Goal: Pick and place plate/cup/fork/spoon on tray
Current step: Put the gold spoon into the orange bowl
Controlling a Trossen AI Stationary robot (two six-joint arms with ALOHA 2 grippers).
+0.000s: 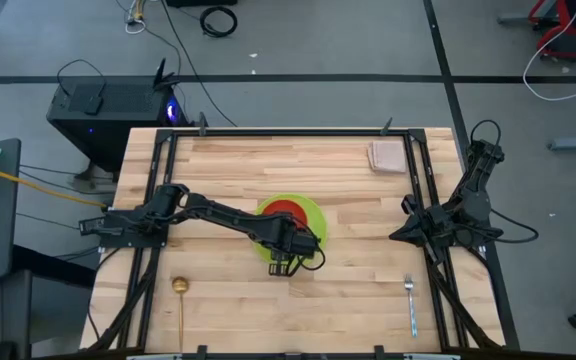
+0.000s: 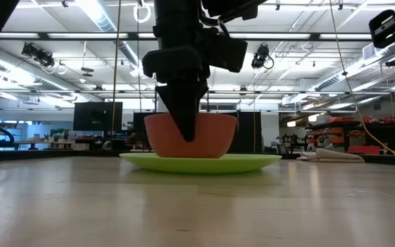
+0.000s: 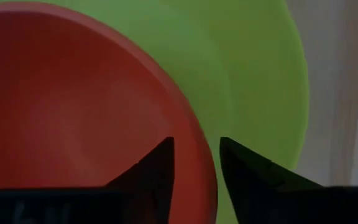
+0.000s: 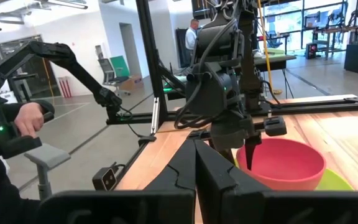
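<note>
The red-orange cup (image 1: 280, 211) stands by its base on the lime-green plate (image 1: 311, 213), which lies flat at the table's middle. My left gripper (image 1: 290, 243) hangs over the cup's near rim, fingers pointing down, and is opening around it; it also shows in the low view (image 2: 187, 134). The golden spoon (image 1: 180, 300) lies near the front left edge. The silver fork (image 1: 410, 300) lies near the front right. My right gripper (image 4: 196, 155) is shut and empty, and waits at the table's right side (image 1: 408, 222). My left gripper straddles the cup's rim (image 3: 207, 180) on its near side, one finger (image 3: 160, 168) inside the cup and the other (image 3: 247, 174) outside. The fingers come from above, pointing down. The cup stands upright with its base on the plate (image 2: 252, 162).
A pinkish-beige square pad (image 1: 388, 155) lies at the table's far right. Dark metal rails run along the table's edges (image 1: 288, 132). A person's hand (image 4: 30, 118) shows in the room beyond the table. Bare wood lies between the plate and the front edge.
</note>
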